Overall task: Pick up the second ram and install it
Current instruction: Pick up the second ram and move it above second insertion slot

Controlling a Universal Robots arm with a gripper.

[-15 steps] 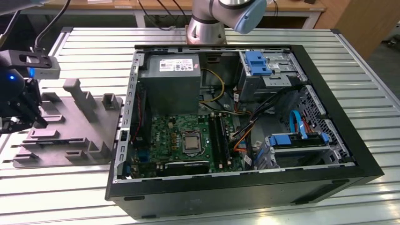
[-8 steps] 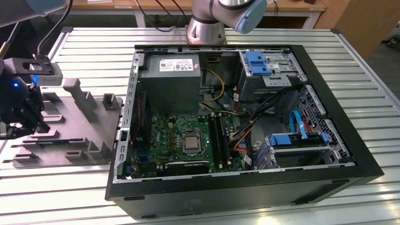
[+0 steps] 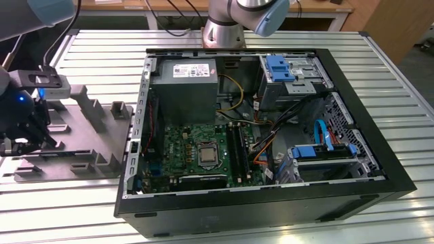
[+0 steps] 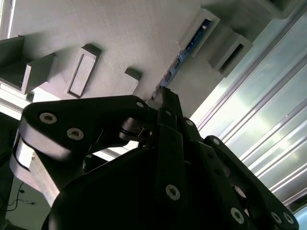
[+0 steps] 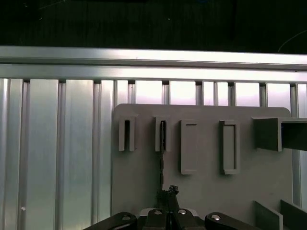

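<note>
The second ram (image 4: pixel 192 44) is seen edge-on here: a thin, flat dark stick, with a bluish board and tiny chips picked out along it in the second wrist view. It's stood on edge in one of the raised rectangular sockets of the grey holder plate (image 5: pixel 206 196), which is matte with a fine lined grain. The gripper (image 4: pixel 166 94) is drawn almost fully together. Its black jointed metal fingers look pinched on the stick's near end, with the stick seated in its socket. Underneath, a ribbed, shiny aluminium table (image 5: pixel 48 143) can be made out. The open black PC case (image 3: pixel 271 211) is parked right beside the plate, towards the exterior view's right.
</note>
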